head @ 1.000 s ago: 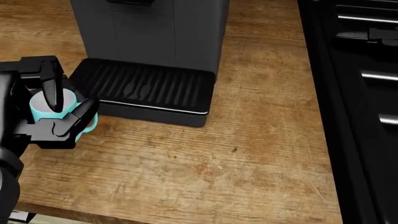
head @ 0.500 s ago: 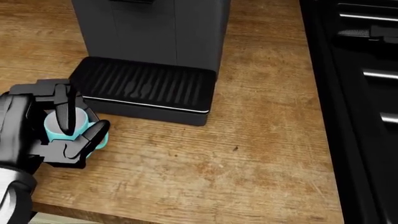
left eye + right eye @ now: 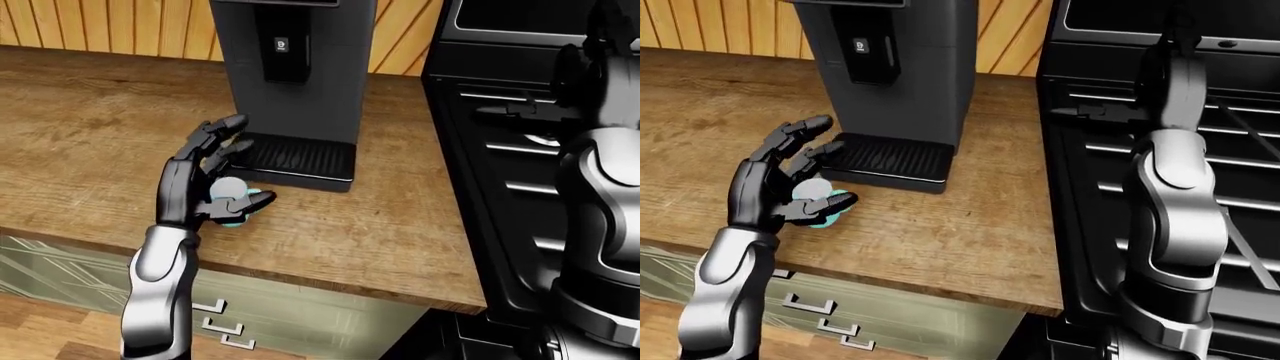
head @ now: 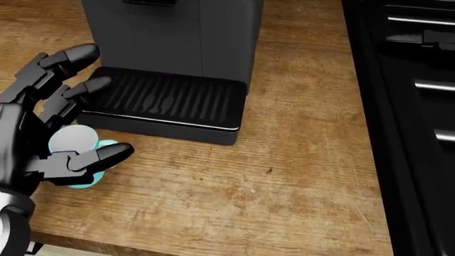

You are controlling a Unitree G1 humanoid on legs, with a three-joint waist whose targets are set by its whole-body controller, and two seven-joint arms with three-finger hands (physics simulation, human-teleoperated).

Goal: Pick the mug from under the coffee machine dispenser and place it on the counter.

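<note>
The mug (image 4: 71,141), pale cyan with a grey top, stands on the wooden counter (image 4: 284,176) just left of the drip tray (image 4: 167,98) of the dark coffee machine (image 4: 177,32). My left hand (image 4: 100,114) hovers over it with fingers spread wide and open; the thumb (image 4: 106,154) lies across the mug's lower side, the other fingers reach up over the tray's left corner. The palm hides part of the mug. In the right-eye view my right arm (image 3: 1175,195) rises at the right, its hand over the black stove near the picture's top edge.
A black stove top (image 4: 412,106) with metal bars fills the right side of the head view. The counter's near edge (image 3: 330,274) runs below my left hand, with pale cabinet drawers (image 3: 260,315) under it. A wood-panelled wall (image 3: 100,26) stands behind the machine.
My left hand has opened: the fingers that were closed round the mug half a second ago now spread up and away. The mug stays on the counter beside the tray.
</note>
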